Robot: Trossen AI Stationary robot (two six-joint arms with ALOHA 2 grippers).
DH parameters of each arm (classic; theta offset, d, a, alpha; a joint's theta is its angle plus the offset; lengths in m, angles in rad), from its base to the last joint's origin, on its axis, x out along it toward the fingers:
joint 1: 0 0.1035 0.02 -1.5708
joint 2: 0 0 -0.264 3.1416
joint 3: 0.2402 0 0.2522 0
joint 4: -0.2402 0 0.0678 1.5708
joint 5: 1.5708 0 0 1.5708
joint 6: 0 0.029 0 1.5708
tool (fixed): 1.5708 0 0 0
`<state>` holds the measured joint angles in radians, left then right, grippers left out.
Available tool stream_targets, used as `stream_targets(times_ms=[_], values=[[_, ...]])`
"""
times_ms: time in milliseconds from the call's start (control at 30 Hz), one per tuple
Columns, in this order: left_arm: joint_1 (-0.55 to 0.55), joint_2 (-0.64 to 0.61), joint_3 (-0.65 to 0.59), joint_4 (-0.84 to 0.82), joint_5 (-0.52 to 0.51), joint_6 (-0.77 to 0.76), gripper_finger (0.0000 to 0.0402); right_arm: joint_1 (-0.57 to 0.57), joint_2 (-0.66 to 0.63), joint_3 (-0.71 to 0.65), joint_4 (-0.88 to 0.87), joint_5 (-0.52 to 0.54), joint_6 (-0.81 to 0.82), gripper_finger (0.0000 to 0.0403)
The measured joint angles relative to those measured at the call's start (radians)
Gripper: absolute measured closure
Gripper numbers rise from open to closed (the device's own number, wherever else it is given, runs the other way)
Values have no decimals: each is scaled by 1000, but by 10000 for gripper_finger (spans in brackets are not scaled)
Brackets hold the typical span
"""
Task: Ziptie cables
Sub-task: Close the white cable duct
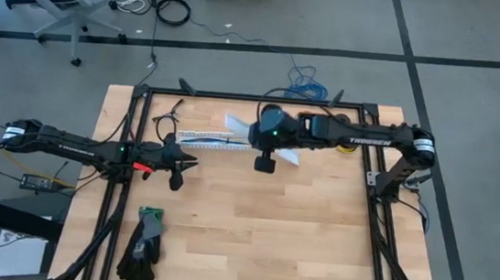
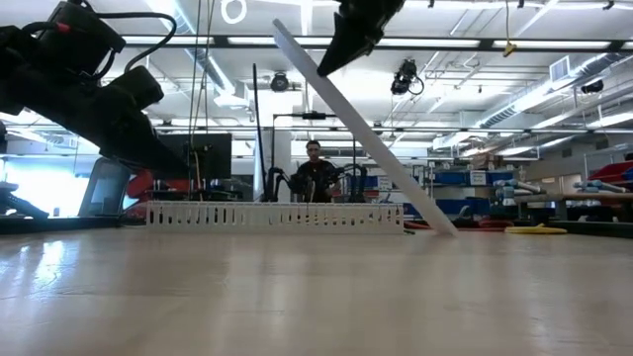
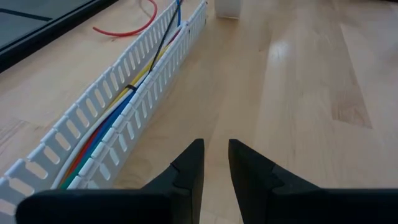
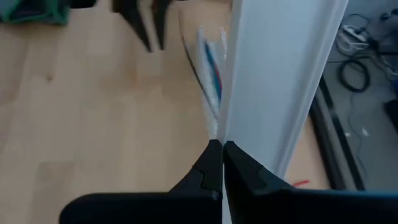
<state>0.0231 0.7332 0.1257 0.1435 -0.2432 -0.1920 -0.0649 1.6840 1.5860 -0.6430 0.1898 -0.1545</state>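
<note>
Right gripper (image 1: 264,163), frame centre, fingers clamped on tilted white cover strip (image 2: 366,133); left gripper (image 3: 215,165) fingers slightly apart beside cables (image 3: 106,127) lying in slotted channel (image 3: 134,102).

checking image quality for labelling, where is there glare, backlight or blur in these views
Low view: bright ceiling lights backlight the left arm into a silhouette, and the table shows sheen. Left wrist view: a soft glare patch on the wood. Right wrist view: the white cover strip and cables look blurred.
</note>
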Motion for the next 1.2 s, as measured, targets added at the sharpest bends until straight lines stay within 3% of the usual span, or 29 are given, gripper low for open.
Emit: stream_targets(times_ms=[100, 467, 733, 1000, 1200], values=[[0, 0, 0, 2, 0, 1, 319, -42, 7, 0, -13, -11, -7, 402], [0, 0, 0, 9, 0, 2, 319, -193, 80, 0, -43, -290, -103, 402], [1, 0, 0, 22, -24, 7, 319, -225, 180, 0, -30, -467, -177, 402], [1, 0, 0, 15, -24, 5, 319, -267, 260, -1, -27, -482, -243, 402], [1, 0, 0, 20, -24, 5, 319, -311, 264, -1, -19, -573, -262, 402]])
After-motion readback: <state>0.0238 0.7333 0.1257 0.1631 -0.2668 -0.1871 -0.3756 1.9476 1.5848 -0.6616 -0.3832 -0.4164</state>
